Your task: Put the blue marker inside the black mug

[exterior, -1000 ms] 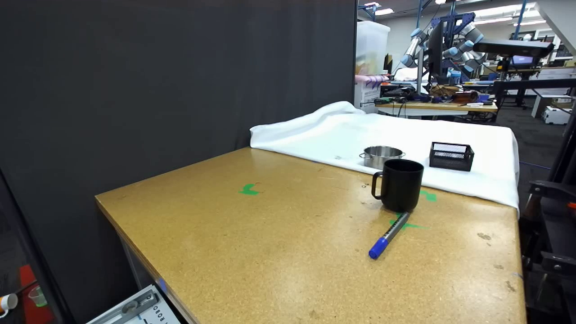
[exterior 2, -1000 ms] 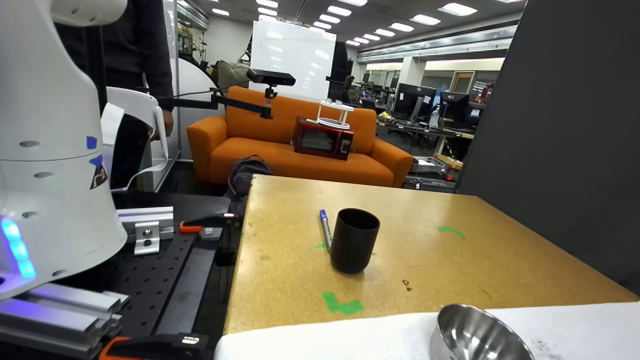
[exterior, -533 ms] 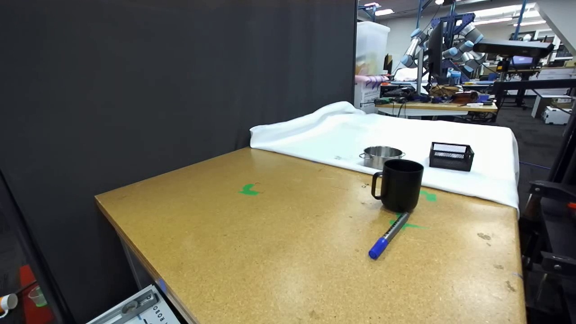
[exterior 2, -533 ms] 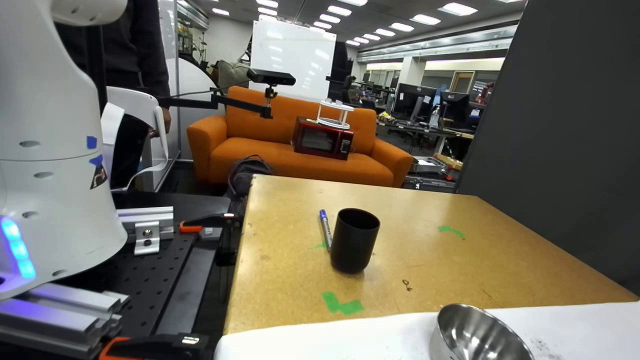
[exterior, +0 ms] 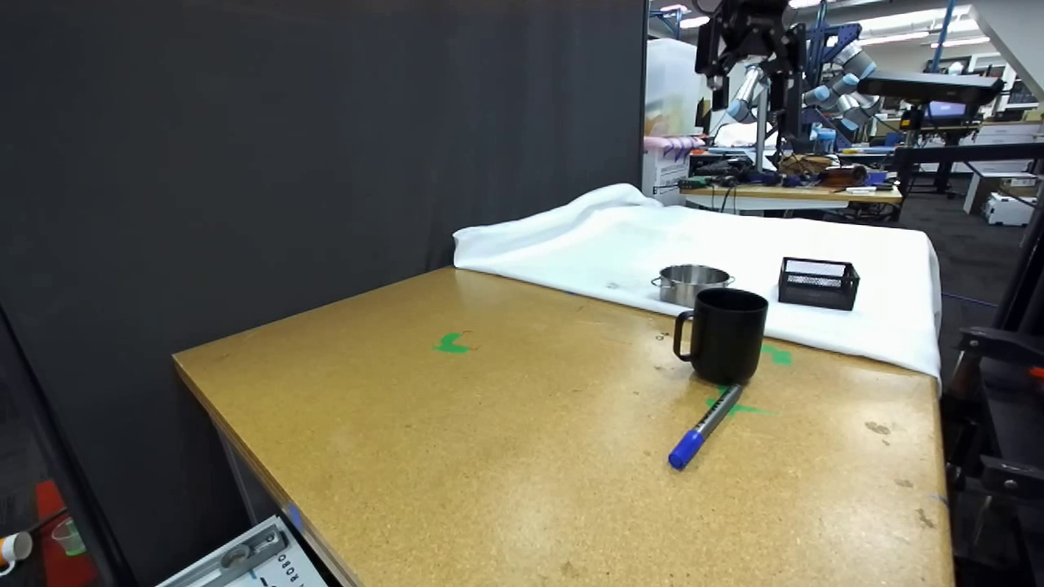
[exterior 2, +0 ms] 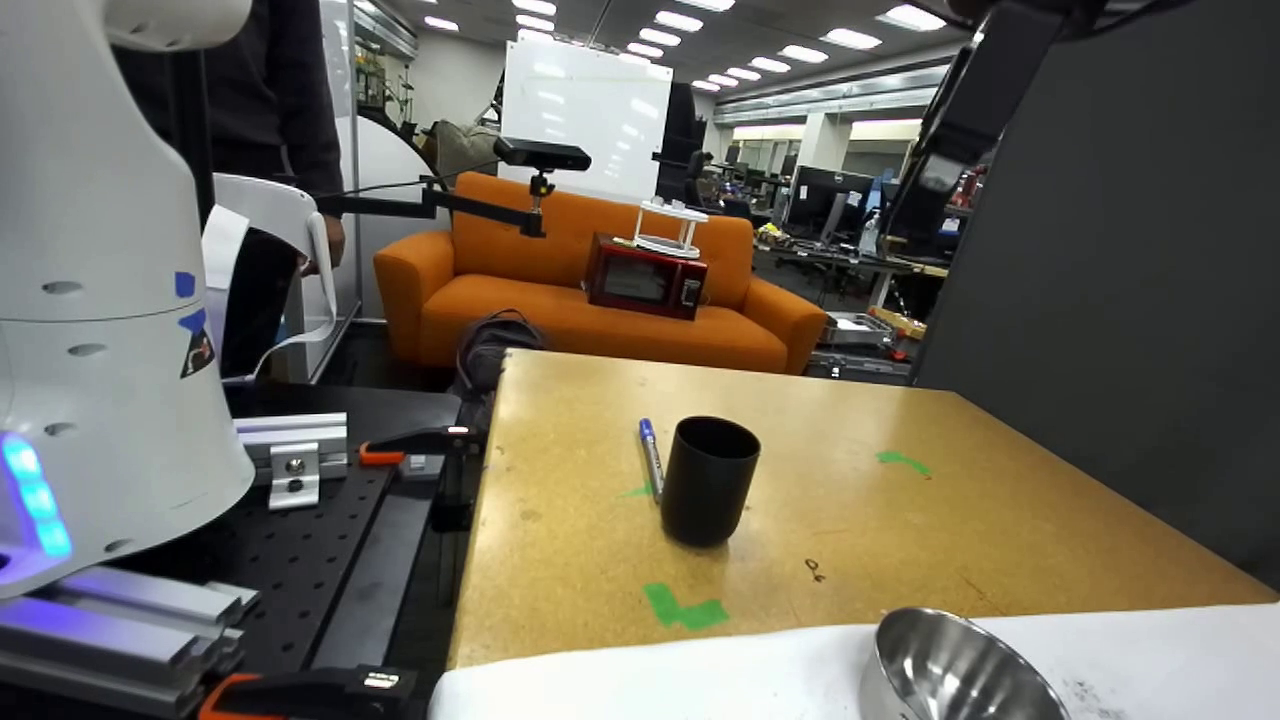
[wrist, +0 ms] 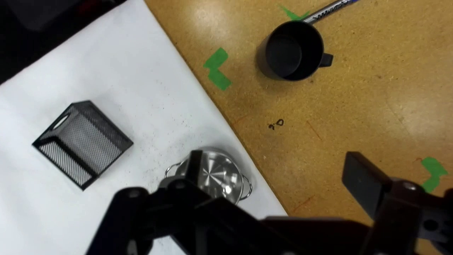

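I have the black mug standing upright on the worktop, straight-sided, mouth up, its loop handle jutting from one side. Through the wrist view I can see past the rim down to its floor. The marker lies flat on the worktop, outside the mug, with a blue cap and a silvery-grey barrel carrying dark lettering. Its grey end is right at the mug's foot; I can't tell whether they touch. The cap points away from the mug, mostly cropped in my wrist view.
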You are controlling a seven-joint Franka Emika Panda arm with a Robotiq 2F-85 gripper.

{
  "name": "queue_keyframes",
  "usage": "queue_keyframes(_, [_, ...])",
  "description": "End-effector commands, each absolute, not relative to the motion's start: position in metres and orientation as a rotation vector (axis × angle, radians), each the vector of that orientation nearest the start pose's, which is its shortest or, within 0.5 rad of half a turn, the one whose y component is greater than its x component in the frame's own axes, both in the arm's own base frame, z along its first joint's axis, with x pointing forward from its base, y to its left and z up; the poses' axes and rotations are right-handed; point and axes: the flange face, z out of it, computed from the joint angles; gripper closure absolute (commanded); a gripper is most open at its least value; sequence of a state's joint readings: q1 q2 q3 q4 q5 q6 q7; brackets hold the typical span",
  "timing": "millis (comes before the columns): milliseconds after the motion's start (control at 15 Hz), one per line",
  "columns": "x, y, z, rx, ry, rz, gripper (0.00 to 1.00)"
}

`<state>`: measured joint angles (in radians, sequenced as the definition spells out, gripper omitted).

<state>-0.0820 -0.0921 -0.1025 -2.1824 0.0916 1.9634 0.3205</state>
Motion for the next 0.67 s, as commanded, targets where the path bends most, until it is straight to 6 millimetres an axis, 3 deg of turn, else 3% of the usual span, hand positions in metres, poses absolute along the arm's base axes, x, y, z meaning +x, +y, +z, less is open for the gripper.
queue_keyframes(0, [0.487, -0.075, 0.383, -2.779, 1.055, 0.277, 0.0])
queue_keyframes(333, [0.465, -0.058, 0.341, -2.525, 1.33, 0.252, 0.0])
queue_keyframes(400, [0.474, -0.06, 0.34, -2.606, 1.242, 0.323, 0.0])
queue_keyframes(600, [0.473, -0.06, 0.336, -2.601, 1.252, 0.319, 0.0])
